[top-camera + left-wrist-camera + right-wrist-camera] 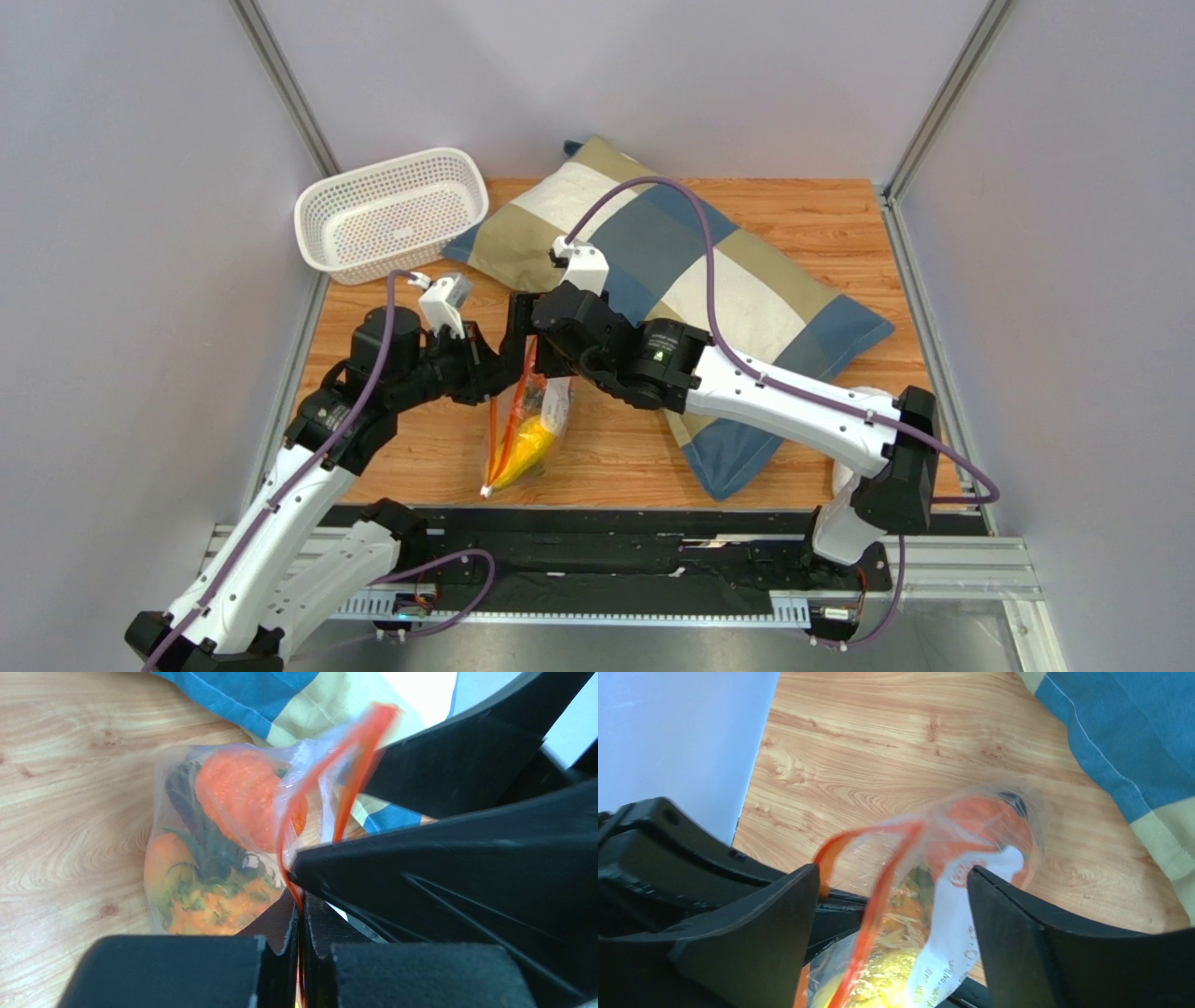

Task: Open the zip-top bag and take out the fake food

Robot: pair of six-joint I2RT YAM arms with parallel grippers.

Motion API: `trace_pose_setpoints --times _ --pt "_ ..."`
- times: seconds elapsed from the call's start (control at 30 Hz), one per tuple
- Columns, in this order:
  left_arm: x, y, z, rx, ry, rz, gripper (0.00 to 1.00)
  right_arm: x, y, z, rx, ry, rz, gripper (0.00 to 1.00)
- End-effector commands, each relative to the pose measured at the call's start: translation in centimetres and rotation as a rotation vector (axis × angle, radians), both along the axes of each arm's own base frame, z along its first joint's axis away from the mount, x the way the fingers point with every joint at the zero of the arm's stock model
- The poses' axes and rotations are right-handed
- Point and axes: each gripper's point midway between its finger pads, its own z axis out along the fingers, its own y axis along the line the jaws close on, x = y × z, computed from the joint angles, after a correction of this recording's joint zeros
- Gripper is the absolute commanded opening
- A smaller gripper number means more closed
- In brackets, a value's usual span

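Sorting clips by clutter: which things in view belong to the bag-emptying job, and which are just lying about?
Job: zip-top bag; fake food inside it; left gripper, shut on the bag's zip strip; right gripper, open around the bag's top.
Lying about: white basket; checked pillow.

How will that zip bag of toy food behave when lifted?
Probably floppy: the zip-top bag is thin crinkled film and its orange strip bows loosely. Likely bottom-heavy, since the fake food bunches away from the strip. It might slip, as the left hand pinches only that strip.
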Motion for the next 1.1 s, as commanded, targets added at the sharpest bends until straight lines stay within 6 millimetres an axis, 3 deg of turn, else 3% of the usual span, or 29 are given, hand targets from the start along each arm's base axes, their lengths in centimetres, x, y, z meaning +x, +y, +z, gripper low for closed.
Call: trace_pose_setpoints --times 0.0,0.1,0.2,0.23,0.33,0.4,0.43,0.47,0.53,0.57,0.63,0.67,0.73,0.77,0.8,0.9,1.07 --pt "0.2 -0.4 1.8 -0.048 -0.041 0.0 0.0 -0.3 -0.1 -1.7 -0.064 0.006 -0.077 0.77" --pt "0.3 -0.5 2.0 -0.054 -0.046 0.001 0.0 0.3 -1.0 -2.7 -0.136 -0.019 -0.122 0.77" --pt "0.3 -0.2 1.8 -0.044 -0.05 0.01 0.0 0.9 -1.8 -2.5 -0.182 -0.052 -0.148 0.75" --pt "0.3 0.0 1.5 -0.033 -0.045 0.018 0.0 0.8 -1.9 -2.3 -0.184 -0.055 -0.144 0.66" --pt "1.0 1.3 0.4 0.029 -0.037 0.093 0.0 0.2 -2.0 -1.5 -0.186 -0.07 -0.09 0.58" --pt "1.2 1.8 -0.1 0.053 -0.029 0.123 0.0 0.3 -2.4 -0.9 -0.192 -0.097 -0.046 0.32" --pt "1.3 2.1 -0.5 0.065 -0.023 0.137 0.0 0.1 -2.5 -0.8 -0.191 -0.093 -0.019 0.08" --pt "1.3 2.3 -0.6 0.07 -0.022 0.145 0.0 0.0 -3.1 0.0 -0.181 -0.107 -0.007 0.0" --pt "1.4 2.9 -0.9 0.087 -0.025 0.178 0.0 -0.4 -3.6 0.9 -0.157 -0.12 0.029 0.0" --pt "1.4 3.1 -1.0 0.093 -0.025 0.188 0.0 -0.8 -3.8 2.6 -0.102 -0.141 0.045 0.0" --pt "1.5 3.9 -1.3 0.115 -0.029 0.224 0.0 -2.1 -3.6 2.6 -0.08 -0.137 0.158 0.0" --pt "1.5 4.2 -1.4 0.121 -0.03 0.237 0.0 -2.5 -3.9 3.8 -0.035 -0.15 0.196 0.0" --pt "1.4 4.9 -1.5 0.133 -0.038 0.265 0.0 -2.7 -4.5 3.4 -0.025 -0.143 0.284 0.0" --pt "1.4 5.0 -1.7 0.138 -0.037 0.272 0.0 -2.7 -5.1 4.3 0.008 -0.165 0.303 0.0" --pt "1.3 5.3 -1.6 0.137 -0.044 0.281 0.0 -1.7 -5.9 4.3 0.012 -0.168 0.304 0.0" --pt "1.3 5.5 -1.9 0.142 -0.038 0.289 0.0 -2.0 -6.6 4.1 0.039 -0.17 0.405 0.0" --pt "1.1 4.2 -3.4 0.154 0.01 0.199 0.0 -2.5 -5.7 3.0 0.044 -0.121 0.479 0.0"
